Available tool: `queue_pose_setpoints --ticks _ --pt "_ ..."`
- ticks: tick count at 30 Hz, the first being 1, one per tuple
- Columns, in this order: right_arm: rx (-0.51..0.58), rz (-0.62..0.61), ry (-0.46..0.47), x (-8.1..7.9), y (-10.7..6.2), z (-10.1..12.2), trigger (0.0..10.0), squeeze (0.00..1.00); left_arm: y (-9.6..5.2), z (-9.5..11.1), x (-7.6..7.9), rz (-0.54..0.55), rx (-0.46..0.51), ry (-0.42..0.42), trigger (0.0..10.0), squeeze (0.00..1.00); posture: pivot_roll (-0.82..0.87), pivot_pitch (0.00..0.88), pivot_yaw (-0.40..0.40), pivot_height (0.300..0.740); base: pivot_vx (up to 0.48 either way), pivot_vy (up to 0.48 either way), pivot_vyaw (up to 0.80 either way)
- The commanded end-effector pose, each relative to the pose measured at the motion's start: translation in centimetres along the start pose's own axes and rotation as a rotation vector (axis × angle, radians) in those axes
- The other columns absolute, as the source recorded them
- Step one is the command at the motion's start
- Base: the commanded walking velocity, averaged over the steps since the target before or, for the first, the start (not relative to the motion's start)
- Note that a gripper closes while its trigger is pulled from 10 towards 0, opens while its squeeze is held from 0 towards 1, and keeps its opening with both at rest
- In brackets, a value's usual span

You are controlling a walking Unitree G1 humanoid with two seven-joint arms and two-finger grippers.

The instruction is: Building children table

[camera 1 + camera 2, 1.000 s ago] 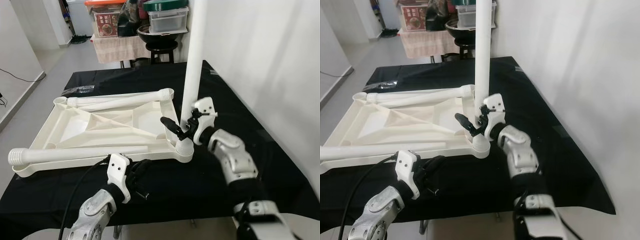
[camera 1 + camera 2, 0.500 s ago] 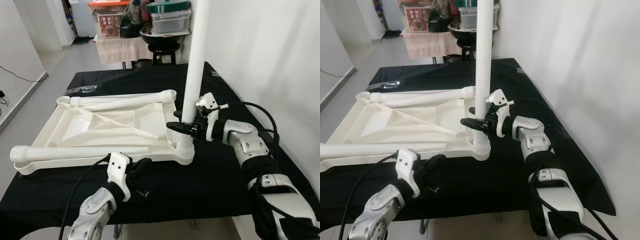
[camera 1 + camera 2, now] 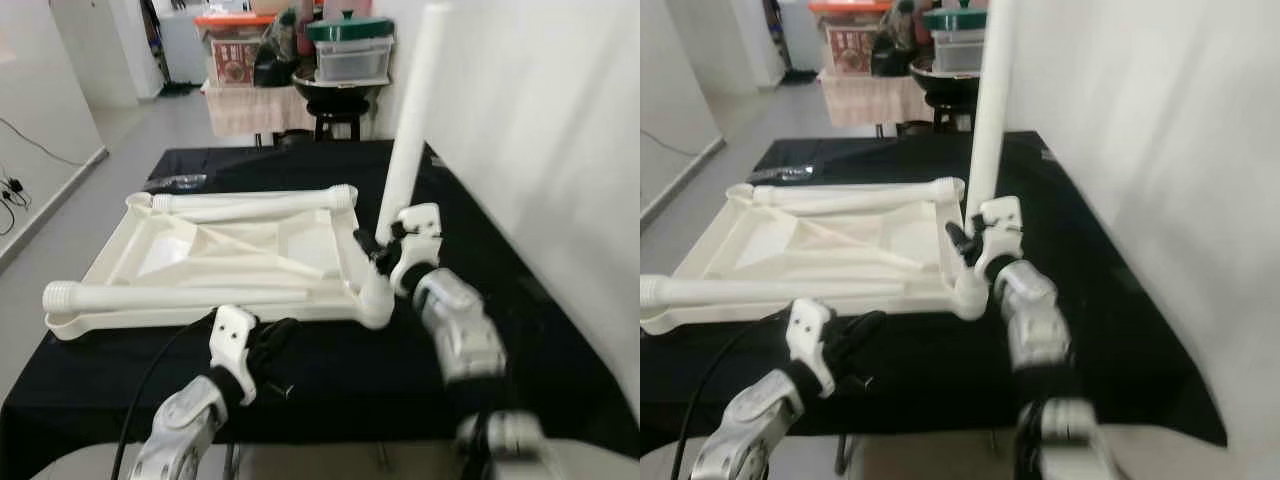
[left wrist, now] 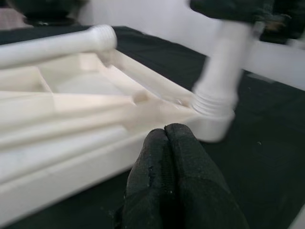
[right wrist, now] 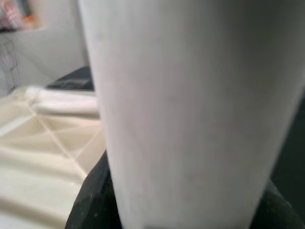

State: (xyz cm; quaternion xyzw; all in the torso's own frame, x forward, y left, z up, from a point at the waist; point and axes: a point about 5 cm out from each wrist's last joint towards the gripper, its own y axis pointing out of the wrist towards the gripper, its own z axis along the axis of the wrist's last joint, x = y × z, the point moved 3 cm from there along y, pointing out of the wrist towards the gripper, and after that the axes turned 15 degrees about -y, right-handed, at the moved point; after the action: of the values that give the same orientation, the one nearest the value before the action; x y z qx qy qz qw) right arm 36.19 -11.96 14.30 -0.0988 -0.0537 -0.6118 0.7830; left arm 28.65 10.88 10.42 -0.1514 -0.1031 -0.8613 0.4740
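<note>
The white tabletop lay upside down on the desk, which had a black cloth. One white leg stood upright in the near right corner socket. The right claw was clamped around this leg, low near the socket. The left claw had its fingers pressed together, holding nothing, just before the near edge of the tabletop. Three more legs lay across the tabletop.
</note>
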Motion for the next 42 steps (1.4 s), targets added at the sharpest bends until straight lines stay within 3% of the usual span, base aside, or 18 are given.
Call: queue_pose_setpoints --ticks 1,7,8,9,10,11,14,16,18,19,21,22,25,34,35,42 --pt "-0.249 -0.005 0.079 -1.6 -1.5 -5.7 0.0 0.00 0.0 0.3 -0.1 -0.009 0.005 0.004 10.0 0.00 0.03 0.000 0.032 0.740 0.000 0.000 0.00" --pt "-0.184 0.021 -0.006 -2.9 0.4 -4.5 0.0 0.00 0.4 0.3 -0.2 -0.025 -0.009 0.004 10.0 0.00 0.04 0.000 0.029 0.740 0.000 0.000 0.00" --pt "-0.186 0.030 -0.027 -2.9 0.7 -4.4 10.0 0.00 0.4 0.3 -0.3 -0.020 -0.005 0.004 10.0 0.00 0.04 0.000 0.029 0.740 0.000 0.000 0.00" --pt "-0.181 0.040 -0.037 -2.9 0.9 -4.2 10.0 0.00 0.4 0.3 -0.3 -0.013 0.001 0.004 10.0 0.00 0.04 0.000 0.027 0.740 0.000 0.000 0.00" --pt "-0.172 0.046 -0.042 -2.8 1.1 -3.8 10.0 0.60 0.5 0.4 -0.3 -0.008 0.005 0.004 10.0 0.00 0.05 0.000 0.021 0.740 0.000 0.000 0.00" --pt "-0.151 0.071 -0.040 -2.8 1.3 -3.3 10.0 1.00 0.5 0.4 -0.4 -0.005 0.008 0.005 10.0 0.00 0.05 0.000 0.018 0.740 0.000 0.000 0.00" --pt "-0.135 0.092 -0.028 -2.9 1.2 -2.6 10.0 1.00 0.5 0.4 -0.4 -0.004 0.010 0.005 10.0 0.00 0.05 0.000 0.016 0.740 0.000 0.000 0.00" --pt "0.007 0.208 0.017 -2.7 1.7 0.5 10.0 0.95 0.6 0.4 -0.3 -0.005 0.011 0.004 10.0 0.00 0.05 0.000 0.013 0.740 0.000 0.000 0.00" --pt "0.054 0.255 0.009 -2.6 1.9 1.4 10.0 0.95 0.6 0.4 -0.3 -0.006 0.011 0.004 10.0 0.00 0.05 0.000 0.013 0.740 0.000 0.000 0.00" --pt "0.120 0.342 -0.022 -2.2 2.1 2.4 10.0 0.00 0.7 0.3 -0.3 -0.007 0.012 0.002 10.0 0.00 0.05 0.000 0.007 0.740 0.000 0.000 0.00" --pt "0.181 0.467 -0.057 -1.5 2.3 3.5 10.0 0.00 0.9 0.3 -0.2 -0.009 0.013 0.000 10.0 0.00 0.06 0.000 0.002 0.740 0.000 0.000 0.00" --pt "0.181 0.467 -0.057 -1.5 2.3 3.5 10.0 0.00 0.9 0.3 -0.2 -0.009 0.013 0.000 10.0 0.00 0.06 0.000 0.002 0.740 0.000 0.000 0.00" --pt "0.223 0.649 -0.169 -0.8 2.1 4.3 10.0 0.00 1.1 0.2 -0.2 -0.008 0.016 -0.004 10.0 0.00 0.06 0.000 -0.007 0.740 0.000 0.000 0.00" --pt "0.215 0.808 -0.231 -0.3 2.2 4.9 10.0 0.00 1.4 0.1 -0.2 -0.006 0.019 -0.008 10.0 0.00 0.06 0.000 -0.011 0.740 0.000 0.000 0.00" --pt "0.216 0.850 -0.210 -0.2 2.4 5.1 0.0 0.00 1.6 0.0 -0.2 -0.008 0.017 -0.011 10.0 0.00 0.06 0.000 -0.014 0.740 0.000 0.000 0.00" --pt "0.209 0.847 -0.187 0.3 2.5 4.7 0.0 0.00 1.7 -0.2 -0.2 -0.010 0.016 -0.017 10.0 0.00 0.05 0.000 -0.003 0.740 0.000 0.000 0.00"
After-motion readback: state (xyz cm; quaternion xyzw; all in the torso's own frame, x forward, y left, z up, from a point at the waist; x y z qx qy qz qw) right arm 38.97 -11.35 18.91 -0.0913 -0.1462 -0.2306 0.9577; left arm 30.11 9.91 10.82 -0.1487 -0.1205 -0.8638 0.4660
